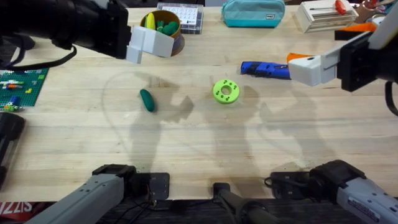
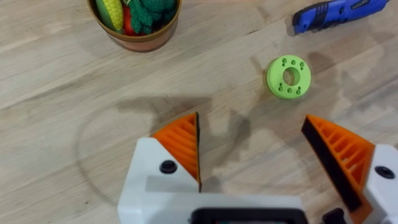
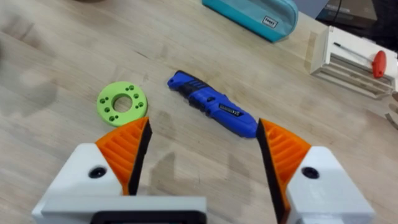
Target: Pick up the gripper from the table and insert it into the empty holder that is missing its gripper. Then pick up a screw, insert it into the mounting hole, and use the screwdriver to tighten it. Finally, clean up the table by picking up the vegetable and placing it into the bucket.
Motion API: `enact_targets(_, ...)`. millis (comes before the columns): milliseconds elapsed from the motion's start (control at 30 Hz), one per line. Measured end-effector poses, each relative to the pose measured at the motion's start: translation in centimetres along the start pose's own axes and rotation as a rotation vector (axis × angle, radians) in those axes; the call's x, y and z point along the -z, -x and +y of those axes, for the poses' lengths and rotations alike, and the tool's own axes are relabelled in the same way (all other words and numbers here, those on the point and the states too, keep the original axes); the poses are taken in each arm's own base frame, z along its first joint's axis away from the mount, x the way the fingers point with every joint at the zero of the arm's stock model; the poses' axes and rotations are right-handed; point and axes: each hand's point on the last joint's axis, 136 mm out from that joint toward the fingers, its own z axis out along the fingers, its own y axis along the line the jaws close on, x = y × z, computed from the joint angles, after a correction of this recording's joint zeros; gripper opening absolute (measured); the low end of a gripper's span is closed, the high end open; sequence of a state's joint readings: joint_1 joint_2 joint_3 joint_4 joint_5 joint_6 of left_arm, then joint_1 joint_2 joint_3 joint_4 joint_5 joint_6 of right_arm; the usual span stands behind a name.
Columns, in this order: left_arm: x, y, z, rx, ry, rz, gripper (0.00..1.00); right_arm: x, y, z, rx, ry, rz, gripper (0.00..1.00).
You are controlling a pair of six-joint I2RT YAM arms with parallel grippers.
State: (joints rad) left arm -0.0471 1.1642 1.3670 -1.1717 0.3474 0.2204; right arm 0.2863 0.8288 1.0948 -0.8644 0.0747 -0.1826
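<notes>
Wooden worktop, plank grain, carrying: blue screwdriver just beside the right gripper, jaws apart and empty; green holed disc at centre; dark green vegetable lying loose, well apart from the bucket. Left gripper, jaws apart and empty, hangs beside the bucket. Step judged: cleanup pending; next move calls for descending on the vegetable. Left wrist view shows corn and other toys inside the bucket; right wrist view shows a teal pouch.
</notes>
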Motion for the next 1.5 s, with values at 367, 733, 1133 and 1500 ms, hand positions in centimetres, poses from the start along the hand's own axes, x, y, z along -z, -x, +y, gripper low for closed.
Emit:
enact_targets(367,-1.3,-0.7,1.0,0.222,0.028,0.062,0.999,0.2,-0.1,0.6,-0.019,0.034,-0.003,0.977)
enact_targets(733,-5.9,-8.3,3.9,0.704,0.237,0.424,0.999,0.2,0.0,1.1,-0.024,0.066,-0.007,0.977)
enact_targets(1133,-13.2,-13.7,7.1,0.781,0.346,0.362,0.999,0.2,0.0,1.2,-0.024,0.068,-0.006,0.977)
enact_targets(1500,-15.8,-15.3,8.4,0.792,0.387,0.409,0.999,0.2,0.0,1.2,-0.024,0.068,-0.006,0.977)
